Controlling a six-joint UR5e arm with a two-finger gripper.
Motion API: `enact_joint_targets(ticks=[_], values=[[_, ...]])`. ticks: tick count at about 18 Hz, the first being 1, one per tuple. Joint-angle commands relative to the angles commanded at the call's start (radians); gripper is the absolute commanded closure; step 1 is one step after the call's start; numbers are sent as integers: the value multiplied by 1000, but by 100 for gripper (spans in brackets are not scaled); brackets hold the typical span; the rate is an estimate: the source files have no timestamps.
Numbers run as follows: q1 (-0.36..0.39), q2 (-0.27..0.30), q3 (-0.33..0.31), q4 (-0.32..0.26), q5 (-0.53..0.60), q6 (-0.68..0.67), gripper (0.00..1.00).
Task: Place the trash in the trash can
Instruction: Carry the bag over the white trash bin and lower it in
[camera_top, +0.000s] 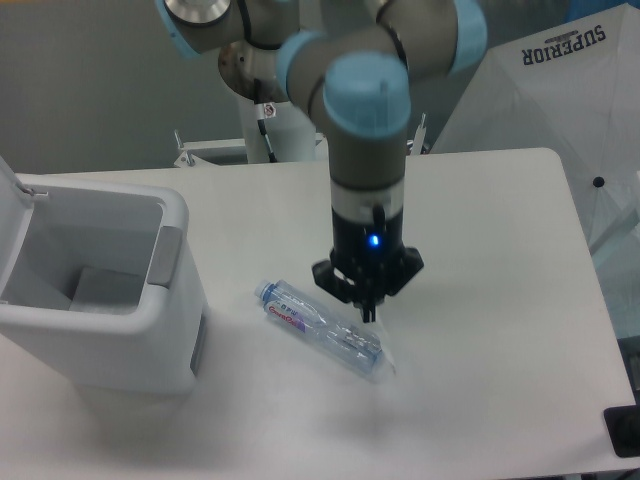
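The clear bottle (320, 329) with a blue cap and red-blue label lies on its side on the white table, cap end pointing up-left. My gripper (368, 308) hangs high above the bottle's right end, fingers pointing down and closed on the top of the whitish pouch (384, 352). The pouch dangles edge-on as a thin pale strip, its lower end clear of the table beside the bottle. The white trash can (120, 350) stands at the left with its lid (8, 190) swung open, well apart from the gripper.
A white umbrella (560, 90) leans past the table's far right edge. A black object (625, 430) sits at the bottom right corner. The arm's base (270, 70) stands at the back of the table.
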Motion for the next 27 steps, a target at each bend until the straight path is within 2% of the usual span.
enact_joint_targets(ticks=[7, 13, 15, 19, 27], values=[[-11, 127, 32, 3, -192, -91, 100], [-15, 184, 49, 5, -402, -149, 100], [-40, 192, 48, 6, -439, -147, 100], [-115, 189, 40, 6, -441, -140, 100], [-189, 172, -12, 12, -439, -77, 100]])
